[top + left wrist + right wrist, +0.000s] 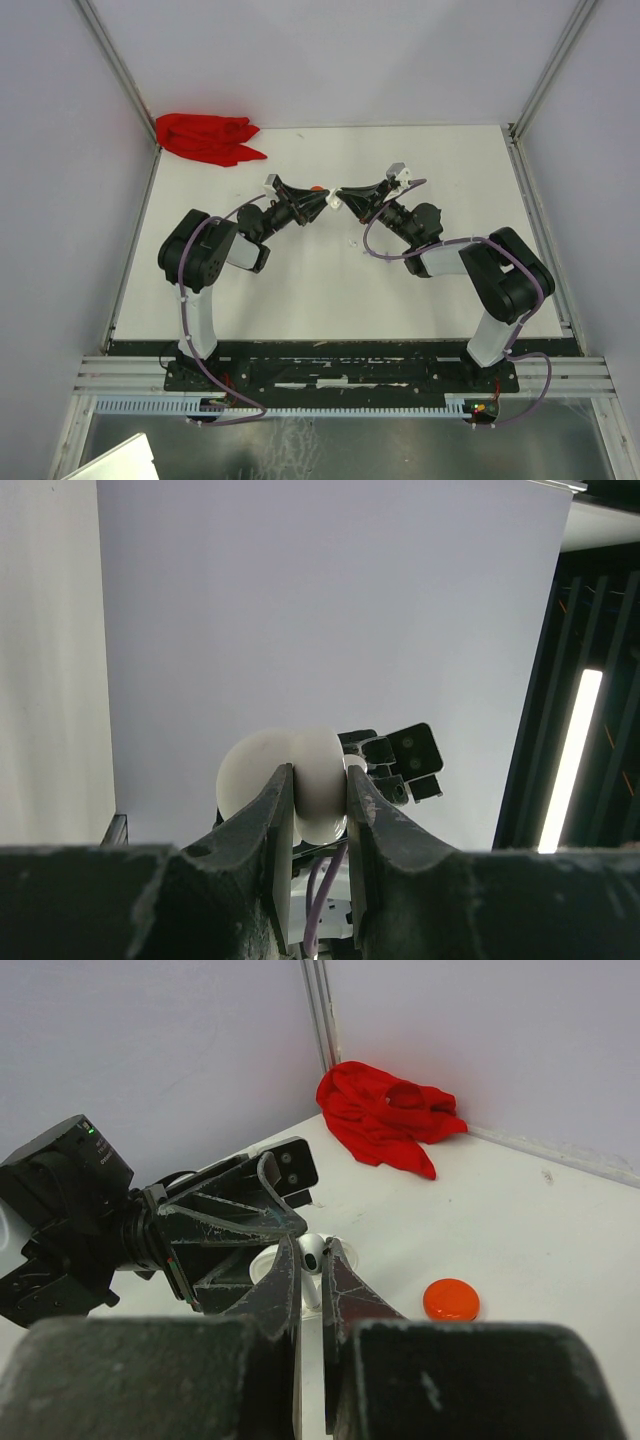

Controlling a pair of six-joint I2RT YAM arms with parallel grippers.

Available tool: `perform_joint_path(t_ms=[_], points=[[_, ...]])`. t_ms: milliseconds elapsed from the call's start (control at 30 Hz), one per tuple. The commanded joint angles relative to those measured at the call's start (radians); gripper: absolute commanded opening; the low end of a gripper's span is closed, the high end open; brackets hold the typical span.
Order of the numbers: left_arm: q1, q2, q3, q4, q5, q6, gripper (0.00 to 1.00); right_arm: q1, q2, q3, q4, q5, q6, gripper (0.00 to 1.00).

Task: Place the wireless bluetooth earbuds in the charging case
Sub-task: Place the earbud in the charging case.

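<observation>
**Grippers meet mid-table, earbud right at case**

L gripper (pixel 320 782) is clenched on the white, rounded charging case (pixel 298 780), held up off the table (pixel 420 290) near its centre. R gripper (pixel 311 1251) comes in from the right, tips facing the L tips, and pinches a whitish earbud (pixel 312 1254) w/ the bud's head poking out past the fingertips. The earbud sits just beside the case; can't tell if they touch. An orange disc (pixel 451 1300) lies flat on the table just far of the tips. A red cloth (pixel 208 138) is bunched in the far-left corner, well apart.
</observation>
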Motion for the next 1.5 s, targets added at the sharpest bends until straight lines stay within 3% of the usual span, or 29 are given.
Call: perform_joint_path(t_ms=[0,1233,1467], points=[[-0.003,-0.006,0.026,0.201,0.013,-0.05,0.03,-0.004,-0.003,0.0,0.065,-0.022,-0.001,0.01],[-0.003,-0.056,0.053,0.202,-0.041,-0.087,0.03,-0.005,-0.002,0.0,0.065,0.021,-0.004,0.01],[-0.003,-0.046,0.079,0.201,-0.049,-0.097,0.03,-0.006,0.0,0.005,0.065,0.032,-0.003,0.12]])
